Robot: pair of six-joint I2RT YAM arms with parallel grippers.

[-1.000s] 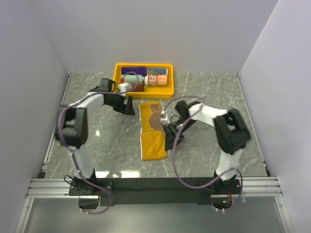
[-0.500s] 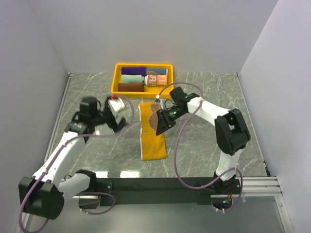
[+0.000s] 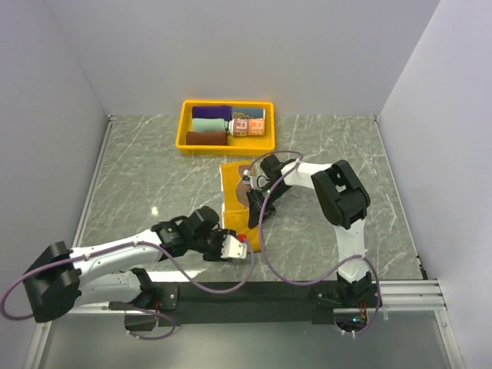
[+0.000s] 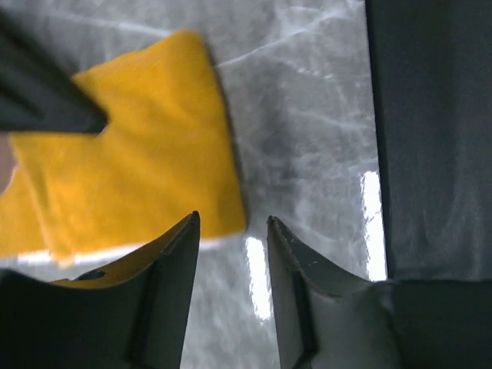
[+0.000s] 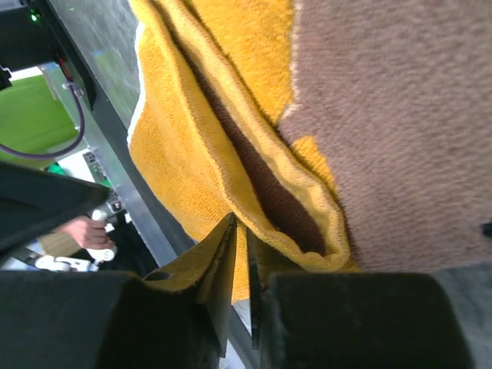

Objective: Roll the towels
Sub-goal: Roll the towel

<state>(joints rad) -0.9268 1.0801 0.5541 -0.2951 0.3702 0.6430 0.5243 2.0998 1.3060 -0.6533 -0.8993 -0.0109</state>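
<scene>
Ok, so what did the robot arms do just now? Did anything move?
The left end effector pulled back from the yellow tray and swung to the near corner of the brown and yellow towel, jaws open. The right end effector shifted along the towel's right side and closed onto its folded edge. The towel and the rolled towels in the tray stayed put.

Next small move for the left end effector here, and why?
Probably nudge the left end effector onto the near corner of the brown cloth towel with yellow border and close: its jaws stand open beside that corner, while the right end effector pinches its edge.
</scene>
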